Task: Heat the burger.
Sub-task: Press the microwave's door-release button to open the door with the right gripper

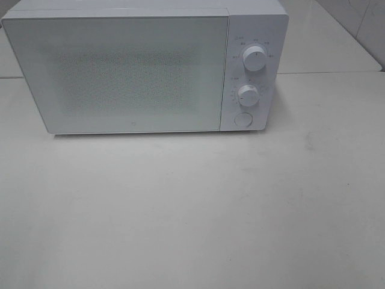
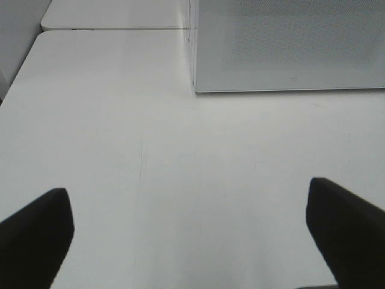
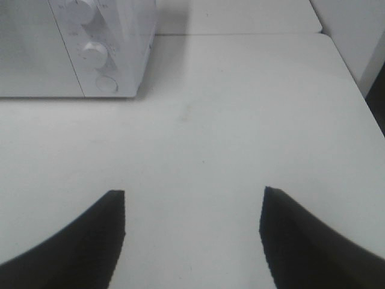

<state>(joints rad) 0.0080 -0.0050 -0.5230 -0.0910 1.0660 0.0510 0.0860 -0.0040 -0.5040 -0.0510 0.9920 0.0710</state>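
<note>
We see no burger in any view; it may sit behind the shut, speckled door (image 1: 120,72) of the white microwave (image 1: 255,24), which hides the inside, so we cannot tell. The risks we judge: turning the upper knob (image 1: 255,58) or lower knob (image 1: 248,94) on an empty oven, or a hard press on the round button (image 1: 243,119) shoving the microwave toward the far edge of the table (image 1: 192,211). The left gripper (image 2: 187,198) and right gripper (image 3: 192,194) hang spread wide and empty over the table before it; only the door bars the way

The microwave (image 1: 252,24) blocks the back of the table (image 1: 192,211), its door (image 1: 120,72) shut. Open tabletop in front and at both sides gives passage.
</note>
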